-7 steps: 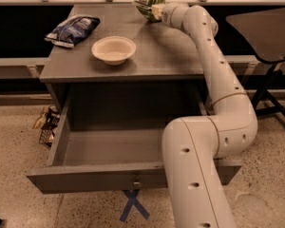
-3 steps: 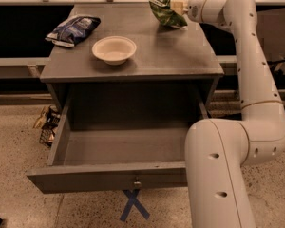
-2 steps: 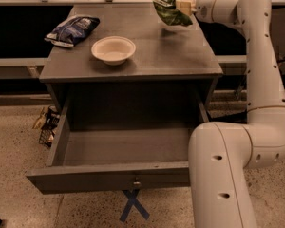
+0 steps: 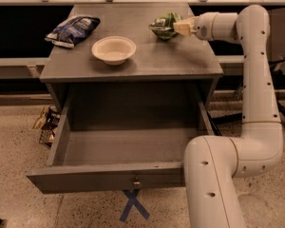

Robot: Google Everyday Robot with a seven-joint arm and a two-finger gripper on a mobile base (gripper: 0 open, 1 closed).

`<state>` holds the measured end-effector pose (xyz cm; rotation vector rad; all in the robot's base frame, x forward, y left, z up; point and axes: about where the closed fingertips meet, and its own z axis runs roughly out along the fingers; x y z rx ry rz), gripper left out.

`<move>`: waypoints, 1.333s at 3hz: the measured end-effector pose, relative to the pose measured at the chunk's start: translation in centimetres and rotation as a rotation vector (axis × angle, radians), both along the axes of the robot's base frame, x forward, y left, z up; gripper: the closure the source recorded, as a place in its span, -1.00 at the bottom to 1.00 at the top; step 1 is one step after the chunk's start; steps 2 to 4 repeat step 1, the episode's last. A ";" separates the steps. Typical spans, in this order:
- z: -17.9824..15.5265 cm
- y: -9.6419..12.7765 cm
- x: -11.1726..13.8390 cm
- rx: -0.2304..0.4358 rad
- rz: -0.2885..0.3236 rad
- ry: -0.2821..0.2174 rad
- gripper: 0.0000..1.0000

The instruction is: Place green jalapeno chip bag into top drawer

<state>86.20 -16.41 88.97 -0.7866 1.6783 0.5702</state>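
The green jalapeno chip bag (image 4: 165, 24) is held in my gripper (image 4: 176, 28), lifted above the right rear part of the grey table top (image 4: 147, 61). The gripper's pale fingers are shut on the bag's right edge. The top drawer (image 4: 109, 175) is pulled fully open below the table top, its inside bare, with a small metal lock (image 4: 137, 181) at the centre of its front panel. My white arm (image 4: 256, 80) rises from the lower right and bends over the table's right side.
A cream bowl (image 4: 113, 49) sits left of centre on the table top. A dark blue chip bag (image 4: 72, 30) lies at the back left. A small wire basket with packets (image 4: 46, 125) stands on the floor left of the drawer. Blue tape cross (image 4: 133, 207) marks the floor.
The gripper picked the green bag up off the back of the table, carried it up to the right, and has now come left and lower with it over the table top.
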 end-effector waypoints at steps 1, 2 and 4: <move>0.0 0.0 0.0 0.000 0.000 0.000 1.00; 0.0 0.0 0.0 0.000 0.000 0.000 1.00; 0.0 0.0 0.0 0.000 0.000 0.000 1.00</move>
